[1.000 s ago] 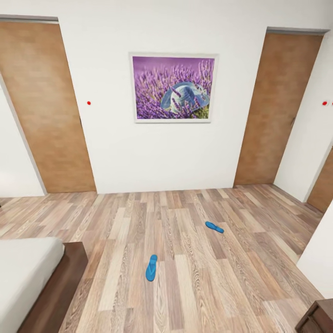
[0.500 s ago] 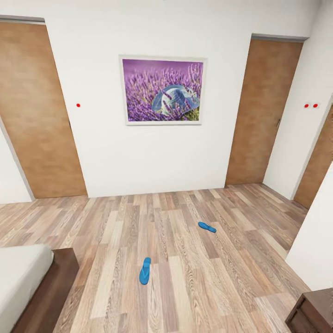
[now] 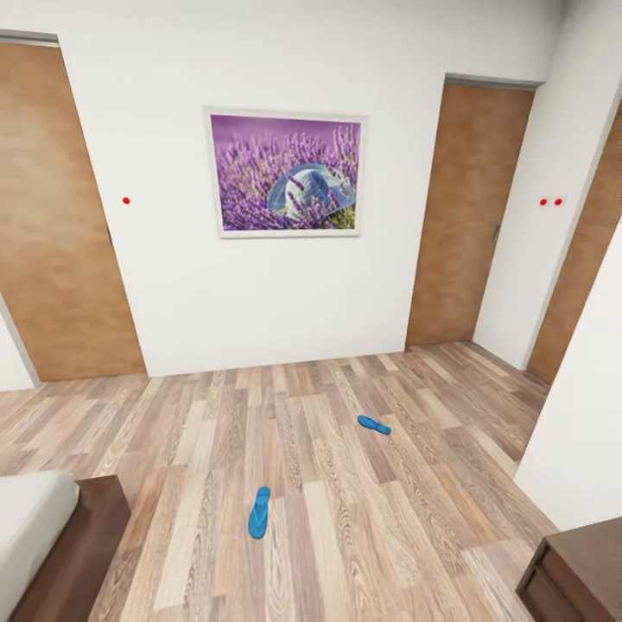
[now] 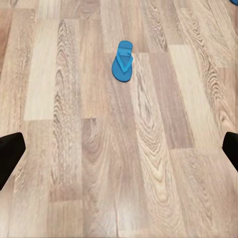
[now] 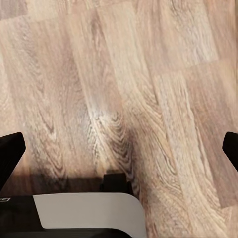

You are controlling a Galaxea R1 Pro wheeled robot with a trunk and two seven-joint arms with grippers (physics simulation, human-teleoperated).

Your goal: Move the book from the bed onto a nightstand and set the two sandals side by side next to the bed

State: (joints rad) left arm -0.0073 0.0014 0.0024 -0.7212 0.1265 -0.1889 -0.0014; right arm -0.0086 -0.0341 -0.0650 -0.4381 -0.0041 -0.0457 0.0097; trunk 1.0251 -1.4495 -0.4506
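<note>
Sandals on the plank floor (image 3: pixel 363 553): one (image 3: pixel 258 511) lies nearer the bed's corner (image 3: pixel 52 544), the other (image 3: pixel 374 424) well apart, farther toward the wall with the lavender picture (image 3: pixel 286 172). A nightstand (image 3: pixel 579 570) shows at the right. Left fingers (image 4: pixel 10 156) are spread wide above the floor, near sandal ahead; right fingers (image 5: pixel 10 153) equally released.

A home bedroom: bed (image 3: pixel 34 536), nightstand (image 3: pixel 579 570), framed picture (image 3: pixel 285 173).

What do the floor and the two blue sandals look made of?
Grey-brown plank floor: wood or laminate, going by grain lines and a faint sheen. Nearer bright blue flat sandal and farther one: probably foam or rubber, judging by their matte, uniform colour.
</note>
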